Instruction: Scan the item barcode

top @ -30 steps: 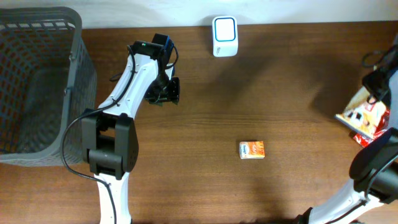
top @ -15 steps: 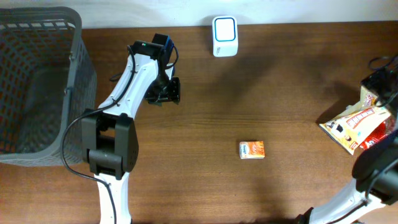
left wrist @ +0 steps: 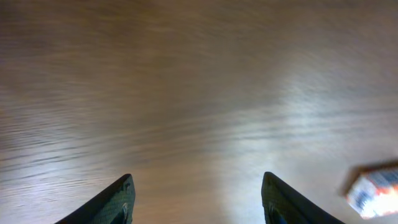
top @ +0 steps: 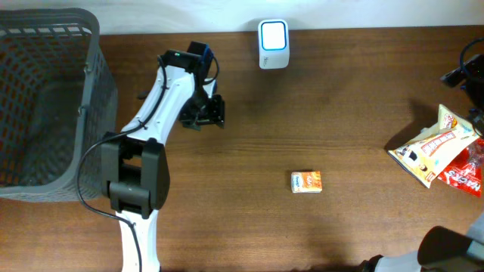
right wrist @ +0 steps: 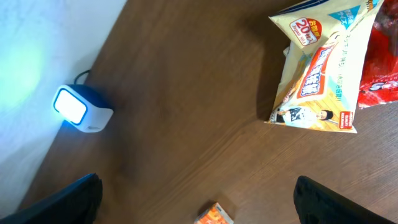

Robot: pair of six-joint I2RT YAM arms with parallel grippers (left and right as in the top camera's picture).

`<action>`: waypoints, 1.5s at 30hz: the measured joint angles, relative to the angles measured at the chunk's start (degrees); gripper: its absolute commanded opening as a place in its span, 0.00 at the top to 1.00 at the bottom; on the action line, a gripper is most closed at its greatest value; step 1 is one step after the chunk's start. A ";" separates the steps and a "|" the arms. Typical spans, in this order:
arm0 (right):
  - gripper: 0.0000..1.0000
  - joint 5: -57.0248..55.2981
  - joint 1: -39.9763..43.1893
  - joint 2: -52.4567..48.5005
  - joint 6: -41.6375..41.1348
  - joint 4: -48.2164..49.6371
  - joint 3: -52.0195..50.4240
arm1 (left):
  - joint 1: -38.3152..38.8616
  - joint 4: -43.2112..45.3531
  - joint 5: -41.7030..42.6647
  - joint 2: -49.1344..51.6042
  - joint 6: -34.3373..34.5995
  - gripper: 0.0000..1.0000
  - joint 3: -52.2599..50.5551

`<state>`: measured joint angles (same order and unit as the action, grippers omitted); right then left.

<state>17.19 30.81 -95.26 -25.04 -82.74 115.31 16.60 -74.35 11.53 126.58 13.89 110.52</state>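
From above, the brown wood surface [top: 340, 113] fills the frame, with a pale strip of wall along the top. A gray basket [top: 45, 98] sits at the left edge. The scanner [top: 273, 44] stands at top middle. A small orange box [top: 306, 182] lies at lower middle. A yellow bag [top: 429, 149] lies flat at the right edge, touching a red bag [top: 465, 174]. My left tool [top: 210, 113] hangs at upper left, well apart from all of them.

My left wrist view is blurry. It shows bare wood and the box in the lower right corner. This tool is partly spread and holds nothing.

My right wrist view shows the scanner's glowing face at left, and red print on the yellow bag at upper right. My right tool [right wrist: 196, 180] is spread wide and holds nothing.
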 measured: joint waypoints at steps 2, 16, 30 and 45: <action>0.01 -0.87 0.00 -0.79 0.02 0.02 -0.02 | 1.42 -0.28 2.36 -0.02 -1.49 0.36 0.00; 0.02 -3.45 -0.04 -1.55 0.17 0.00 -0.02 | 21.79 6.69 7.56 -0.02 -7.37 0.23 -0.04; 0.02 -3.82 -0.11 -1.55 0.22 0.02 -0.02 | 30.21 16.90 7.85 0.00 -13.66 0.25 -6.80; 0.02 -3.82 -0.11 -1.55 0.22 0.02 -0.02 | 32.94 23.69 7.72 0.00 -14.32 0.36 -12.17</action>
<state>13.37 30.70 -96.82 -24.82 -82.72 115.28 49.54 -50.65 19.25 126.58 -0.43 98.35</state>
